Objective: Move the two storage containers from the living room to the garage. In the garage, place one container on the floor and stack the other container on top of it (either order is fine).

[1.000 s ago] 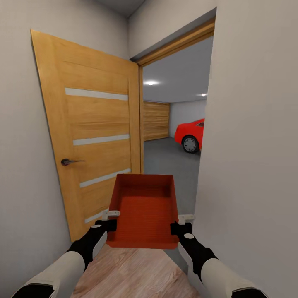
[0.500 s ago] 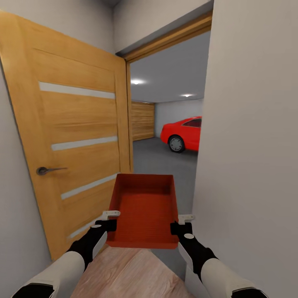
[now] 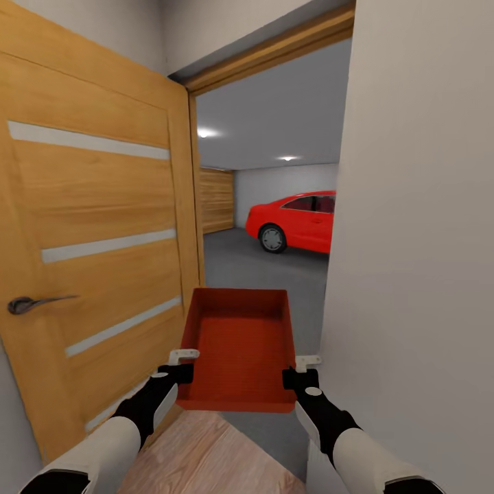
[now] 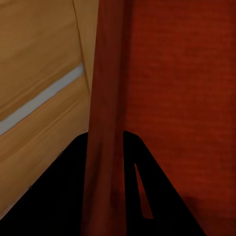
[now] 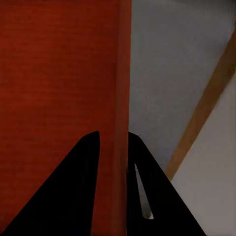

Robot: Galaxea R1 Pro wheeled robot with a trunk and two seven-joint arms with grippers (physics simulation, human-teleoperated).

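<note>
The left gripper (image 3: pixel 180 371) is clamped on the left wall of the storage container (image 3: pixel 238 350), one black finger (image 4: pixel 59 196) outside and one inside, and the right gripper (image 3: pixel 296 375) pinches the right wall the same way. The orange-red bin hangs level between them in the lower middle of the frame, open side up, its underside hidden. Close on the left stands the open wooden door (image 3: pixel 96 226), its handle (image 3: pixel 31 303) near the left edge and its top cut off. A pale wall (image 3: pixel 418 240) crowds the right. Between them the doorway opens onto the grey garage floor (image 3: pixel 274 274), where a red car (image 3: pixel 291 223) is half hidden behind the wall edge.
</note>
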